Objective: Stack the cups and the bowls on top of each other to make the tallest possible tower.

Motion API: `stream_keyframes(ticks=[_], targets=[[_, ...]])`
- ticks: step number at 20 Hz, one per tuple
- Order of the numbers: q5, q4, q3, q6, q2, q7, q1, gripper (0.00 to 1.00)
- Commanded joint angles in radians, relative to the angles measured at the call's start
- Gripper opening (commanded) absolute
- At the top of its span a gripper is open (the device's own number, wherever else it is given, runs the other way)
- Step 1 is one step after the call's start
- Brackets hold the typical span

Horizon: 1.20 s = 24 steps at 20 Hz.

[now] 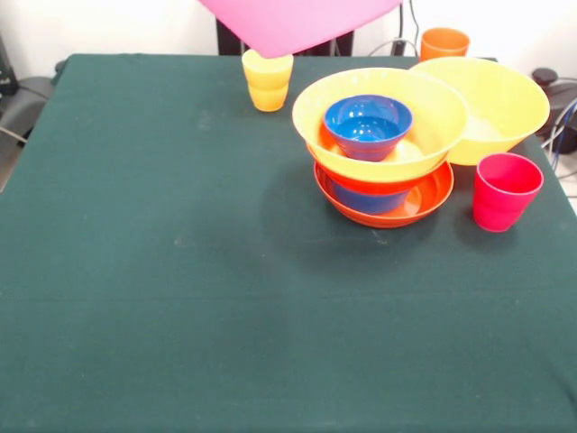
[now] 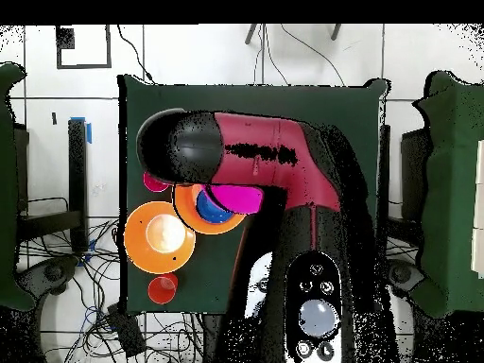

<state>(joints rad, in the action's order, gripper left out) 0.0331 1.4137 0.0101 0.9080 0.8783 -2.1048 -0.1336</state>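
Likely trouble: pink bowl (image 1: 297, 23), aloft over mid-table, coming down off-centre on the tower (image 1: 383, 149) and sliding off the small blue bowl (image 1: 368, 124) perched in its yellow bowl (image 1: 433, 126); toppling the nearby red-pink cup (image 1: 505, 189) also possible; pincer itself hidden, so grip and opening impossible to tell; front view alone showing the tower's layers and the shallow red-orange bowl (image 1: 424, 203) beneath; overhead view alone showing the arm (image 2: 265, 151) spread above the pile, pink bowl (image 2: 236, 198) under it.

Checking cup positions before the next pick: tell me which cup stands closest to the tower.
The red-pink cup, standing upright just beside the tower. The yellow cup and orange cup stand farther back.
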Motion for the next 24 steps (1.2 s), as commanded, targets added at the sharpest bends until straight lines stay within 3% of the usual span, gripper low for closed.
stream_keyframes(ticks=[1, 16, 24], targets=[[-0.003, 0.008, -0.012, -0.008, -0.072, -0.223, 0.049, 0.0], [-0.005, -0.016, -0.064, -0.097, -0.148, -0.276, 0.107, 0.0], [-0.012, -0.036, -0.093, -0.092, -0.161, -0.287, 0.128, 0.0]])
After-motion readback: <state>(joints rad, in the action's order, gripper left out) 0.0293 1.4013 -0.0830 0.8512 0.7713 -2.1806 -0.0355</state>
